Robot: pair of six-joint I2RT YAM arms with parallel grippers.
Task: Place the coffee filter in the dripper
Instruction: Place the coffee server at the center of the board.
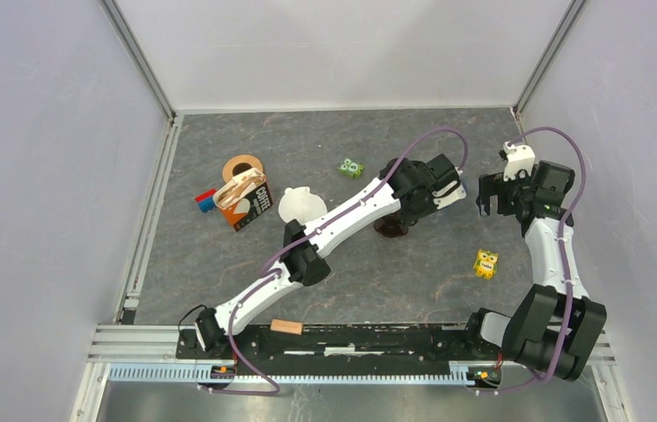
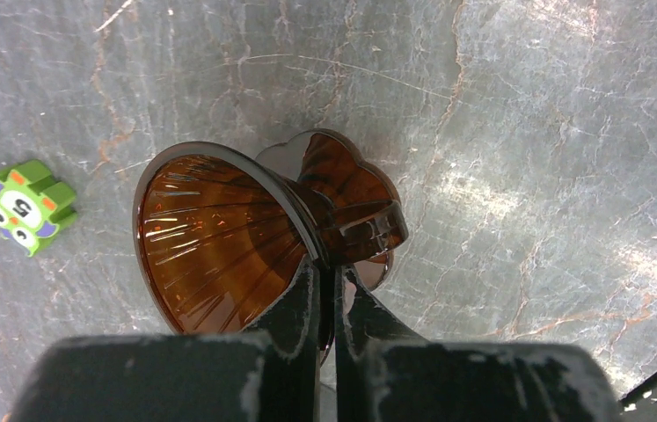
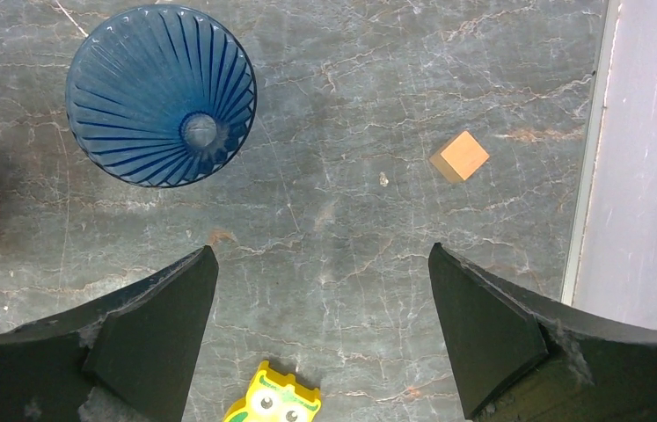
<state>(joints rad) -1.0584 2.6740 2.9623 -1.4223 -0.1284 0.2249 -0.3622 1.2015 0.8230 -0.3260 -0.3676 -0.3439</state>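
left gripper [image 2: 329, 274]: closed right down, fingers pinching the thin wall of the amber dripper [image 2: 219, 246] at its rim
amber dripper: near mid-table in the top view, under the left wrist; from that wrist, ribbed mouth turned toward 8 o'clock, scalloped base toward 2 o'clock; resting or lifted, cannot tell
right gripper [image 3: 322, 251]: spread wide, nothing between the fingers, hanging over bare table [image 1: 395, 281] at 3 o'clock of the amber dripper
coffee filter [image 1: 301, 205]: white, lying on the table at 9 o'clock of the amber dripper, apart from it; touched by neither gripper, not in either dripper
coffee box [image 1: 248, 200]: just beside the filter at its 9 o'clock, the word COFFEE on its side
blue dripper [image 3: 162, 92]: mouth up, ribbed, at 10 o'clock in the right wrist view, clear of both fingers
wooden cube [image 3: 459, 156]: at 2 o'clock in the right wrist view, near the wall edge
yellow block [image 3: 272, 404]: owl face, at 6 o'clock in the right wrist view, low between the two fingers
green block [image 2: 25, 205]: at 9 o'clock of the amber dripper in the left wrist view, well apart, a 5 on its face
brown ring [image 1: 243, 167]: flat on the table at 12 o'clock of the coffee box — right against it
red and blue block [image 1: 206, 200]: at 9 o'clock of the coffee box, close by
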